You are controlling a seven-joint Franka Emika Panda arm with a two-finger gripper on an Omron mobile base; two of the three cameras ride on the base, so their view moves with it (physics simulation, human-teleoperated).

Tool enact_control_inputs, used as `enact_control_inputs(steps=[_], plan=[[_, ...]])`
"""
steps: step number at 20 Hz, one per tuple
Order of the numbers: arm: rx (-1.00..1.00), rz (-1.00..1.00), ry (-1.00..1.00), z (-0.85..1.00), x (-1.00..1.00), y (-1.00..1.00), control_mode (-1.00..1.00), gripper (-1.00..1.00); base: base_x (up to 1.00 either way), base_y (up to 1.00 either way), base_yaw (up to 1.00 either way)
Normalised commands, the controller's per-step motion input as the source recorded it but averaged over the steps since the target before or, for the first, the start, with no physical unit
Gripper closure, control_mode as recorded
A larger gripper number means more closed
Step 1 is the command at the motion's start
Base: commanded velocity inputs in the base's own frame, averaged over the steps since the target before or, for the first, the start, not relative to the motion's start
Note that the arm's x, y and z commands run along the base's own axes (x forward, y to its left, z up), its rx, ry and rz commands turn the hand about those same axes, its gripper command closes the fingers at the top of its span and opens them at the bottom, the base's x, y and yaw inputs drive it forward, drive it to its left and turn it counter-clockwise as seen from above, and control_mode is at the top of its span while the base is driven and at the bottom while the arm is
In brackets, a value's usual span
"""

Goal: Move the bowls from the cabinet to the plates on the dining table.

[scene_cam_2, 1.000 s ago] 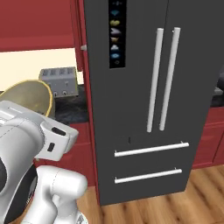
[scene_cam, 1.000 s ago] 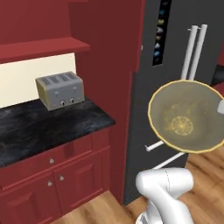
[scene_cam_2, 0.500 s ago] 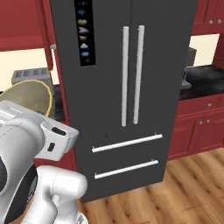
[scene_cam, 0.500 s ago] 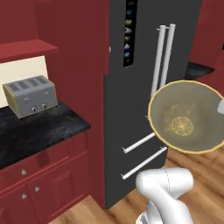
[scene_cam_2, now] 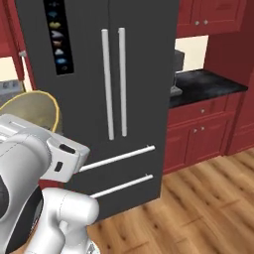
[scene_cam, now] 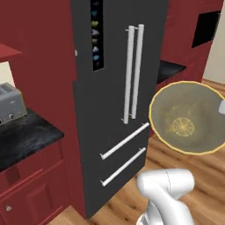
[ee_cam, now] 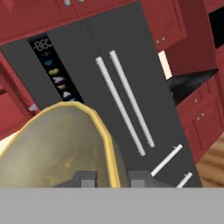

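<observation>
Swinging right with the base, both base views now face the fridge (scene_cam: 118, 88) while the fingers (ee_cam: 113, 178) grip the olive bowl (scene_cam: 190, 117) by its rim, table-bound.

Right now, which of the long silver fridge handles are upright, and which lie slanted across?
The two door handles stand upright side by side; the two drawer handles below run crosswise.

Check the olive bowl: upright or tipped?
Tipped: the olive bowl faces sideways, its golden inside toward the left base camera, rim clamped by the end effector.
</observation>
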Motion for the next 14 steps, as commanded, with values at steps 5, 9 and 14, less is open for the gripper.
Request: enact_control_inputs(steps=[5, 9, 14], plan=[[0.0, 0.0, 0.0, 0.0, 0.0, 0.0, 1.0, 1.0, 0.0, -0.47, -0.3], [0.0, 0.0, 0.0, 0.0, 0.0, 0.0, 1.0, 1.0, 0.0, -0.46, -0.32], [0.0, 0.0, 0.0, 0.0, 0.0, 0.0, 1.0, 1.0, 0.0, -0.44, -0.33]])
